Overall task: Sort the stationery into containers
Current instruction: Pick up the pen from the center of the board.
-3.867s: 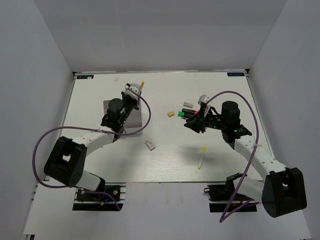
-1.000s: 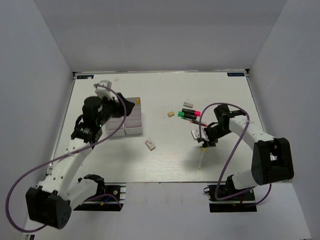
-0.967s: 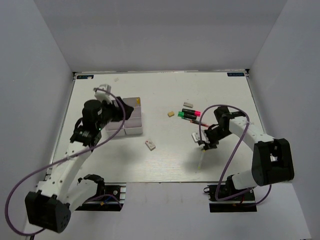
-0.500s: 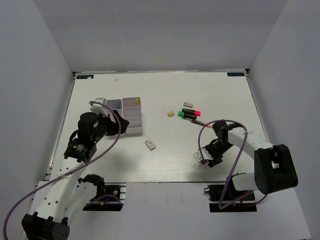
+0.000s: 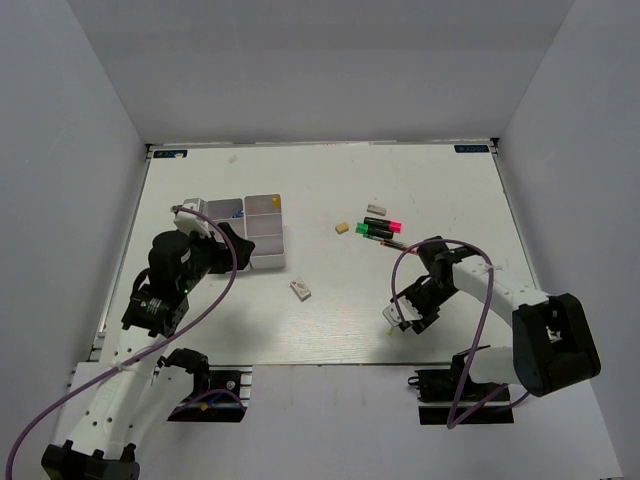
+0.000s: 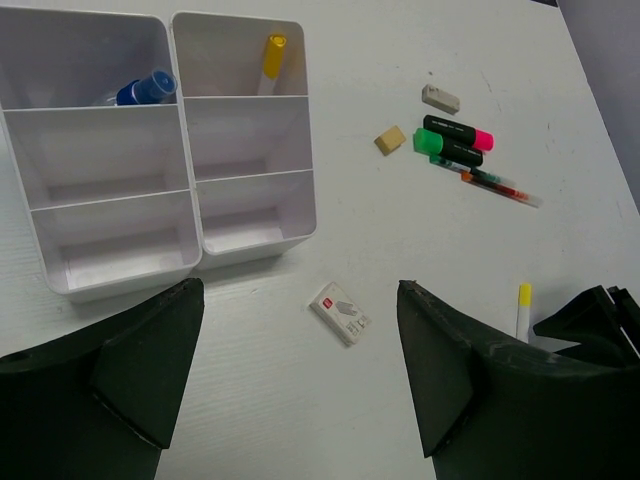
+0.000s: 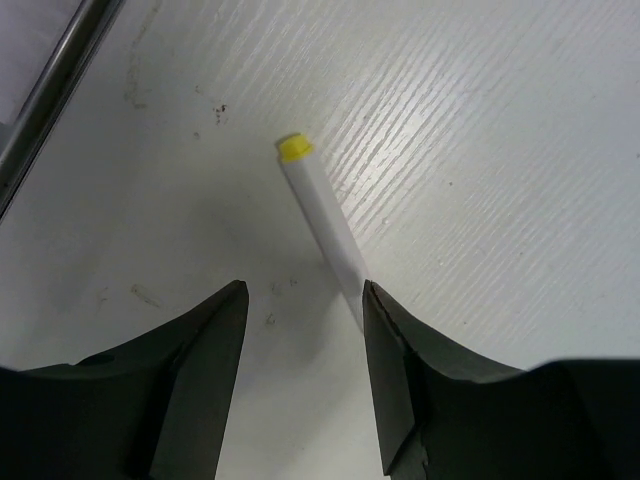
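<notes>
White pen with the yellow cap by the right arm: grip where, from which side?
Grip the white pen with the yellow cap on its barrel near mid-length, from straight above, fingers closing across its long axis: it lies flat on the white table, thin. The right gripper hangs open over it, barrel close to one finger, so probably centre first.

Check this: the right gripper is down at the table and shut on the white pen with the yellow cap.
One thing is wrong. The right gripper is open, not shut. The right wrist view shows its jaws apart, with the white pen lying loose on the table between them, close to one side. It is down at the table, as you said.
</notes>
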Controlling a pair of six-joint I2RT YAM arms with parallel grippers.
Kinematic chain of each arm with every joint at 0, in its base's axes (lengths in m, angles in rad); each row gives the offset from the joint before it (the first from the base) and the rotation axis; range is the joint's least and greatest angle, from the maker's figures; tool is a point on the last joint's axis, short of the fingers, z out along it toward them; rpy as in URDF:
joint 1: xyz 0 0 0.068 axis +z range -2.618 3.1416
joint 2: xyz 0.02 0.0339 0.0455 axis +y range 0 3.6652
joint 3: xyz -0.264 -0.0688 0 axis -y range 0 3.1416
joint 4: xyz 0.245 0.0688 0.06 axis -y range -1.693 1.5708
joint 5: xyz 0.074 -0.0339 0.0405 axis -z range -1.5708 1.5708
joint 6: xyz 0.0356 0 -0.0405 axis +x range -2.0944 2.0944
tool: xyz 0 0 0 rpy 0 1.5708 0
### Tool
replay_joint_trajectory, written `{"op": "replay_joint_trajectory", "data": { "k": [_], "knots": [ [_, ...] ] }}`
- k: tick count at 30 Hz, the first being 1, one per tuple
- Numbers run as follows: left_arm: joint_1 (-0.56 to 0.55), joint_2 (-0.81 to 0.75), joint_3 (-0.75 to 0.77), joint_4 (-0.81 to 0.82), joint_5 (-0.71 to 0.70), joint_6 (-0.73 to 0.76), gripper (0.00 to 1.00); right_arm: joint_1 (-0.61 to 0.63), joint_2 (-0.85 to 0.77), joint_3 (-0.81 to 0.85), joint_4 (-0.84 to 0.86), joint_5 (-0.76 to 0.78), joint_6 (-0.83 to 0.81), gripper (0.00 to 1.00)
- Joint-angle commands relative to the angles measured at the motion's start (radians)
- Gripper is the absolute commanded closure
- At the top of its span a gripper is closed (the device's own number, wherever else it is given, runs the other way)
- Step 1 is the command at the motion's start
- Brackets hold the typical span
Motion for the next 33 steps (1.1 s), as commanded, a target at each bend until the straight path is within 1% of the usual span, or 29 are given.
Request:
{"op": "replay_joint_trajectory", "data": {
  "k": [1, 4, 7, 9, 13, 16, 17, 19, 20, 21, 22, 24, 26, 27, 29, 30, 31, 33],
  "knots": [
    [0.003, -0.015, -0.005, 0.000, 0.008, 0.005, 0.12, 0.022, -0.025, 0.028, -0.025, -0.045, -0.521, 0.44],
    [0.003, -0.025, -0.005, 0.000, 0.008, 0.005, 0.12, 0.033, 0.009, 0.046, -0.007, -0.039, -0.487, 0.44],
    [0.003, -0.025, -0.005, 0.000, 0.008, 0.014, 0.12, 0.048, 0.080, 0.061, 0.012, -0.034, -0.467, 0.44],
    [0.003, -0.034, -0.005, 0.000, 0.008, 0.014, 0.12, 0.070, 0.099, 0.070, 0.016, -0.009, -0.453, 0.44],
    [0.003, -0.045, -0.014, 0.000, 0.008, 0.014, 0.12, 0.107, 0.159, 0.078, 0.067, 0.062, -0.406, 0.46],
    [0.003, -0.066, -0.014, 0.000, 0.008, 0.014, 0.12, 0.145, 0.194, 0.098, 0.059, 0.142, -0.374, 0.48],
    [0.003, -0.066, -0.014, 0.000, 0.008, 0.014, 0.12, 0.153, 0.203, 0.104, 0.052, 0.199, -0.367, 0.53],
    [0.003, -0.075, -0.014, 0.000, 0.008, 0.014, 0.12, 0.186, 0.226, 0.107, 0.056, 0.243, -0.344, 0.60],
    [0.003, -0.075, -0.014, 0.009, 0.017, 0.014, 0.12, 0.193, 0.230, 0.103, 0.085, 0.268, -0.323, 0.62],
    [0.003, -0.075, -0.014, 0.009, 0.017, 0.014, 0.12, 0.212, 0.234, 0.091, 0.104, 0.356, -0.300, 0.64],
    [0.003, -0.084, -0.014, 0.009, 0.017, 0.014, 0.12, 0.225, 0.237, 0.071, 0.119, 0.386, -0.289, 0.65],
    [0.003, -0.085, -0.014, 0.009, 0.028, 0.014, 0.12, 0.242, 0.248, 0.044, 0.183, 0.479, -0.249, 0.65],
    [0.003, -0.085, -0.014, 0.009, 0.037, 0.014, 0.12, 0.259, 0.266, 0.040, 0.184, 0.498, -0.214, 0.67],
    [0.003, -0.094, -0.014, 0.009, 0.037, 0.014, 0.12, 0.263, 0.273, 0.041, 0.184, 0.497, -0.205, 0.72],
    [0.003, -0.094, -0.014, 0.009, 0.037, 0.014, 0.12, 0.283, 0.285, 0.041, 0.187, 0.489, -0.179, 0.78],
    [0.003, -0.094, -0.014, 0.009, 0.037, 0.014, 0.12, 0.286, 0.291, 0.041, 0.194, 0.477, -0.166, 0.83],
    [0.003, -0.094, -0.014, 0.009, 0.037, 0.014, 0.12, 0.291, 0.296, 0.049, 0.191, 0.469, -0.147, 0.90],
    [0.003, -0.103, -0.014, 0.009, 0.037, 0.014, 0.12, 0.311, 0.309, 0.104, 0.176, 0.420, -0.098, 0.95]
  ]
}}
